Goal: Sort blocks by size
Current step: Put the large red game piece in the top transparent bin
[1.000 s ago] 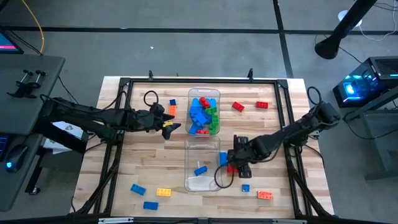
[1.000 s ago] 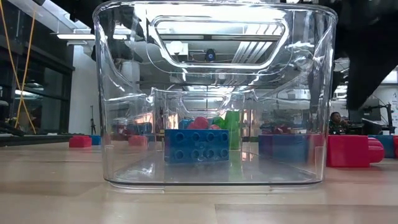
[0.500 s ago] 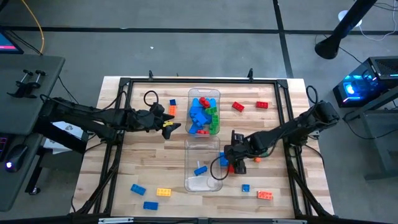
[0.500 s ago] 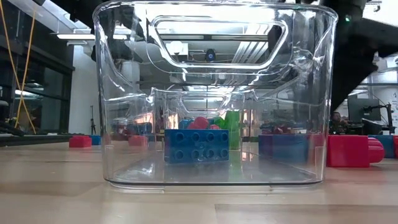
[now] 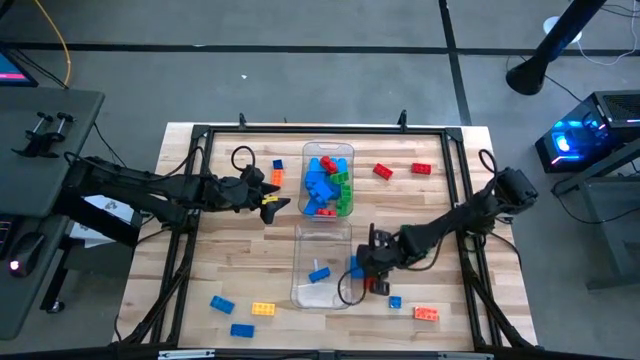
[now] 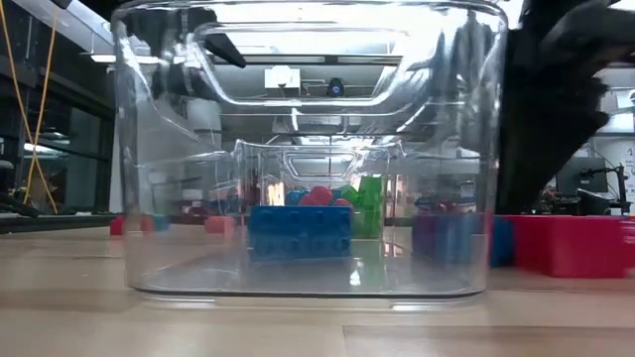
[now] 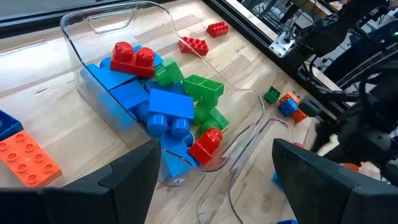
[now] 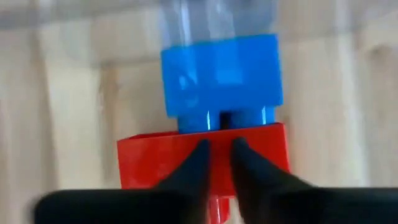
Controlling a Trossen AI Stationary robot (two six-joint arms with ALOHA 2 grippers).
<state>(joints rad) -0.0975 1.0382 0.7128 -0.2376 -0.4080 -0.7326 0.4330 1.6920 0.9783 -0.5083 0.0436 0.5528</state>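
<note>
My right gripper [image 5: 366,268] [image 8: 217,152] is low over the table at the right side of the near clear bin [image 5: 320,265], shut on a red block [image 8: 149,163]. A blue block [image 8: 221,81] lies between that red block and the bin wall. One blue block [image 6: 301,231] rests on the near bin's floor. The far clear bin [image 5: 328,180] holds several blue, green and red blocks. My left gripper [image 5: 275,202] [image 7: 211,180] waits open to the left of the far bin, touching nothing. My right gripper has its two fingertips [image 8: 200,163] close together on the top of the red block [image 8: 261,152], near its middle. The fingers come from above, slanting toward the bin. They hide which part lies between them. The block sits on the table against the blue block.
Loose blocks lie around: two red [image 5: 383,171] [image 5: 422,168] at the far right, small blue [image 5: 395,301] and orange [image 5: 426,313] at the near right, blue and yellow [image 5: 263,309] at the near left, orange [image 5: 277,177] by my left gripper. A black frame [image 5: 300,128] borders the table.
My right gripper has gone toward the table's left and a little toward the near edge, lower over the red and blue blocks. The near bin has slid a little toward the table's left, the blue block inside riding along with it.
</note>
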